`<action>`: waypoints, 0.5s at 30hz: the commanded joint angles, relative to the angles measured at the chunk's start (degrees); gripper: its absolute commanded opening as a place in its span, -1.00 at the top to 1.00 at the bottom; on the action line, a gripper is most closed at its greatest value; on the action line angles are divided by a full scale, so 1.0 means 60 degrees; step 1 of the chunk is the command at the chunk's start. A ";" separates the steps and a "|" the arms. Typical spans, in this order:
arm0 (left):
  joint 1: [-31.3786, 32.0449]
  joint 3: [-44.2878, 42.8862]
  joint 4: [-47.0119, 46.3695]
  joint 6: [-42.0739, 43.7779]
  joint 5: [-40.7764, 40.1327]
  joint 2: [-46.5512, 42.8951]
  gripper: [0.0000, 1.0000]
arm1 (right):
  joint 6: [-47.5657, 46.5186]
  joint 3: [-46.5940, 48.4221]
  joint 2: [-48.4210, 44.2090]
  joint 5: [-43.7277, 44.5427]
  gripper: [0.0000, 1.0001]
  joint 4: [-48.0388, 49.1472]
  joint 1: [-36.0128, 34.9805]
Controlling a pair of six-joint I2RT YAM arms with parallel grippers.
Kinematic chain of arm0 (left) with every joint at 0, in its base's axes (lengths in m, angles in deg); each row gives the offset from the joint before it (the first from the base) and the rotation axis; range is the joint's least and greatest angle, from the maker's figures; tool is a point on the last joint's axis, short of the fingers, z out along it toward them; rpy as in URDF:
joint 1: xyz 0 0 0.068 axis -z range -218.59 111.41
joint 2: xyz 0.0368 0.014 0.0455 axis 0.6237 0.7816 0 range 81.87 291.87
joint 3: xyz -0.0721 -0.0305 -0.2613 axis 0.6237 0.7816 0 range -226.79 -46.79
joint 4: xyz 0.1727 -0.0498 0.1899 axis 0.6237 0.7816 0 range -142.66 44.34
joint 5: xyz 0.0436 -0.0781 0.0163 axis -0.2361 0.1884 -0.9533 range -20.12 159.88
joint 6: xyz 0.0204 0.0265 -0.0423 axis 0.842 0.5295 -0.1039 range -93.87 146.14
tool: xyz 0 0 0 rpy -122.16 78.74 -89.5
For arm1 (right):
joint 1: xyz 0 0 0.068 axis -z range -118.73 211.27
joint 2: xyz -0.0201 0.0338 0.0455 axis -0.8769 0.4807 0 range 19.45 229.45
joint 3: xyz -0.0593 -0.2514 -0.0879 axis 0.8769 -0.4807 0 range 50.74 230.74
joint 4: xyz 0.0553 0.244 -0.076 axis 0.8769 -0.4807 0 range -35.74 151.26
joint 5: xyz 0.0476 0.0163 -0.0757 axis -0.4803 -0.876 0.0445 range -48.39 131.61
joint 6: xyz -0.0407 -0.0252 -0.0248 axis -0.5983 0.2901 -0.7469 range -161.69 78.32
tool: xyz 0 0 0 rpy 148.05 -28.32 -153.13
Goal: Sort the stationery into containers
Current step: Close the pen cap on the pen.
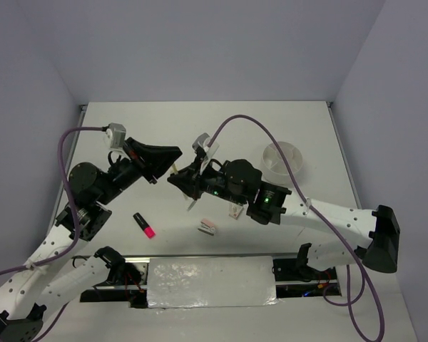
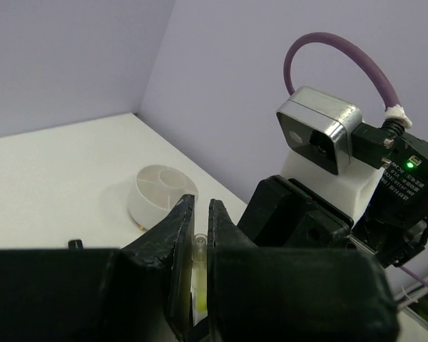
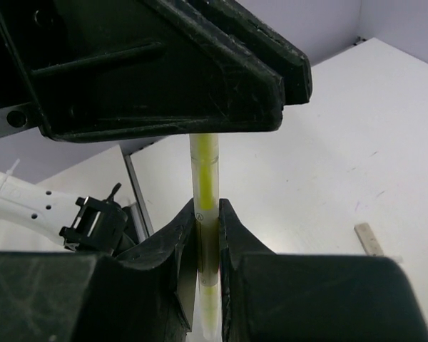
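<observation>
A thin pale pen with a yellow-green core (image 3: 205, 167) hangs above the table, held from both ends. My right gripper (image 3: 207, 211) is shut on its lower part. My left gripper (image 2: 197, 205) is shut on its other end, where the clear pen tip (image 2: 198, 246) shows between the jaws. In the top view the two grippers meet left of centre, the left one (image 1: 172, 158) just above the right one (image 1: 175, 178). The round white divided container (image 1: 284, 160) stands at the back right and also shows in the left wrist view (image 2: 160, 194).
A black highlighter with a pink end (image 1: 144, 224) lies on the table at the front left. A small whitish-pink stapler (image 1: 207, 227) and another small pale piece (image 1: 235, 211) lie near the front middle. A short beige strip (image 3: 369, 239) lies on the table.
</observation>
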 commanded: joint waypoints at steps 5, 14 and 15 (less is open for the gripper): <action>0.0363 0.0500 0.0351 0.0121 0.0730 0.0408 1.00 | -0.0705 0.2905 0.0854 -0.0579 1.00 0.0457 0.0706; 0.1228 0.0705 0.1289 0.0663 -0.0603 0.0365 1.00 | -0.1028 0.4954 0.1338 -0.0608 1.00 0.0004 0.1277; 0.1243 0.0720 0.1318 0.0649 -0.0821 0.0336 1.00 | -0.1028 0.5073 0.1382 -0.0652 1.00 -0.0055 0.1292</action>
